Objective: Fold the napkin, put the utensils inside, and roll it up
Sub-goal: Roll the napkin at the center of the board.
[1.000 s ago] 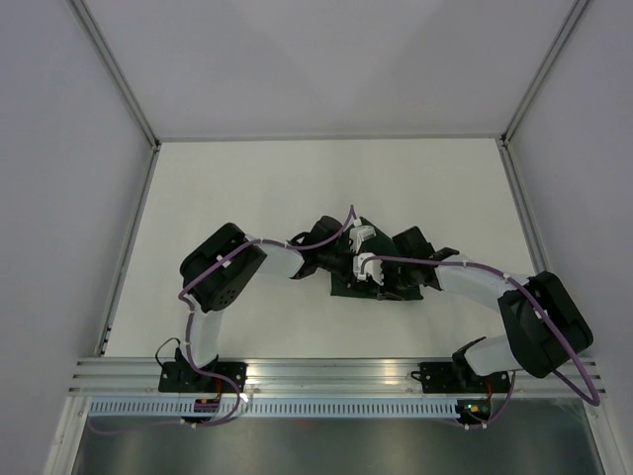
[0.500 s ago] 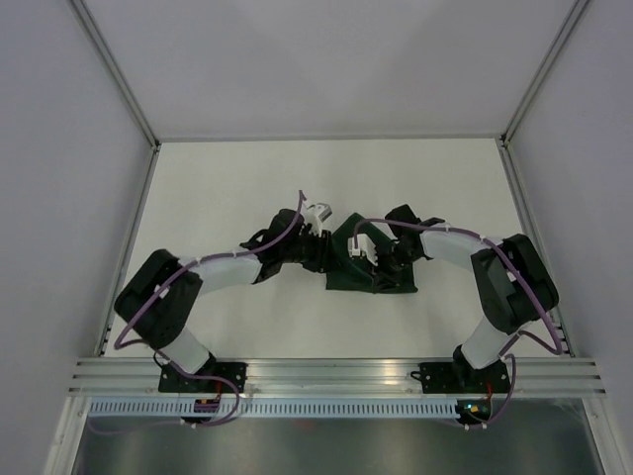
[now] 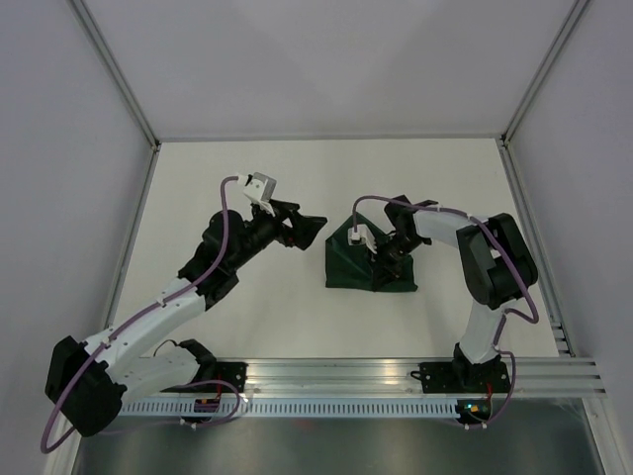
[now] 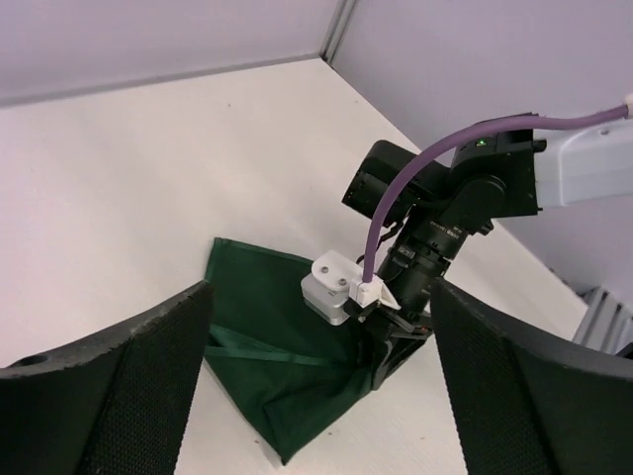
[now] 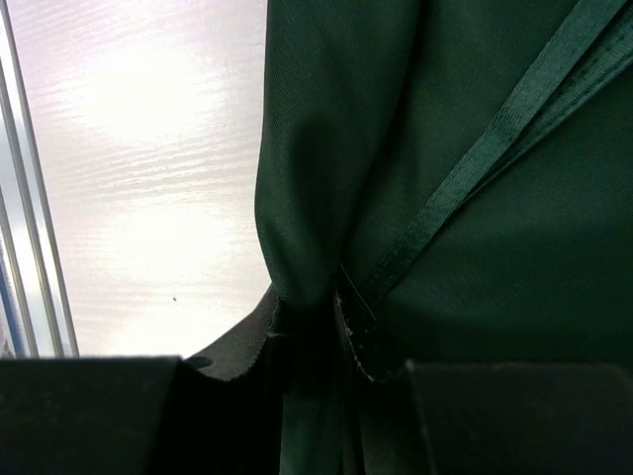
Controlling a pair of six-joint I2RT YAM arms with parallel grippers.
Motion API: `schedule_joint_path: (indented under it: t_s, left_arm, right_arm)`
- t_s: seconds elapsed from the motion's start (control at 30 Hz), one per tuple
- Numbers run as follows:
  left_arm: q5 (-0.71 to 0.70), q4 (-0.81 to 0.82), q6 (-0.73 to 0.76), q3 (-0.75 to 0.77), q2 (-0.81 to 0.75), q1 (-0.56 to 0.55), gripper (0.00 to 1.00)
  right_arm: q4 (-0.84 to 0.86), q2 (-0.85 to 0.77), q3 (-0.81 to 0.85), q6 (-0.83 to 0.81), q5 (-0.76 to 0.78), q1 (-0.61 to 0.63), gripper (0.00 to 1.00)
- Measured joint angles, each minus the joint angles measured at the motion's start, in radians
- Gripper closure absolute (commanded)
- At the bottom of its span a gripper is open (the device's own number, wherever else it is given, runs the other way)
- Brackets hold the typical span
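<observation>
Since the earlier views, the left arm [image 3: 188,287] has pulled back off the cloth toward the left side of the white table [image 3: 247,178], and its claw has let go and spread. The right gripper [image 3: 475,257] has stayed at nearly the same place on the cloth. The napkin [image 3: 346,269] lies right of the table's middle as a dark green, roughly trapezoid heap. It is doubled over itself with a hemmed edge running diagonally across its top, so some folding looks done, though loosely. It is not a roll, so rolling appears still to come. No orange-yellow utensils show in any view, and whether they sit under the folds or are simply absent cannot be told. The left gripper [image 3: 309,230] hangs in the air just left of the napkin, its jaws wide apart, holding and touching nothing. The right gripper [image 4: 394,341] is down on the napkin with its jaws narrow. The wrist view shows a gathered pleat of green fabric pinched between its fingertips [image 5: 346,332] at the cloth's edge.
</observation>
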Motion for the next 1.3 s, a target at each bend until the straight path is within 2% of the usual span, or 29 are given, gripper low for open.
schedule_joint_path:
  t_s: [0.23,0.4,0.6,0.87,1.2,1.3]
  left_arm:
    - [0.006,-0.011,0.159,0.082,0.049,-0.025,0.00]
    - [-0.143,0.119,0.373,-0.061,0.060,-0.203,0.00]
    - [-0.257,0.232,0.626,-0.128,0.205,-0.378,0.00]
    - [-0.270,0.302,0.847,-0.138,0.478,-0.497,0.00]
    - [-0.256,0.358,1.036,-0.080,0.718,-0.520,0.00]
    - [-0.235,0.370,1.067,-0.055,0.745,-0.509,0.07]
  right_arm:
    - [-0.100,0.092,0.094,0.005,-0.034,-0.007,1.00]
    - [-0.186,0.166,0.169,0.009,-0.063,-0.016,1.00]
    - [-0.269,0.242,0.234,0.011,-0.106,-0.039,1.00]
    - [-0.354,0.314,0.293,0.012,-0.139,-0.059,1.00]
    - [-0.420,0.352,0.311,0.011,-0.147,-0.071,1.00]
    - [-0.437,0.362,0.318,0.011,-0.148,-0.072,0.99]
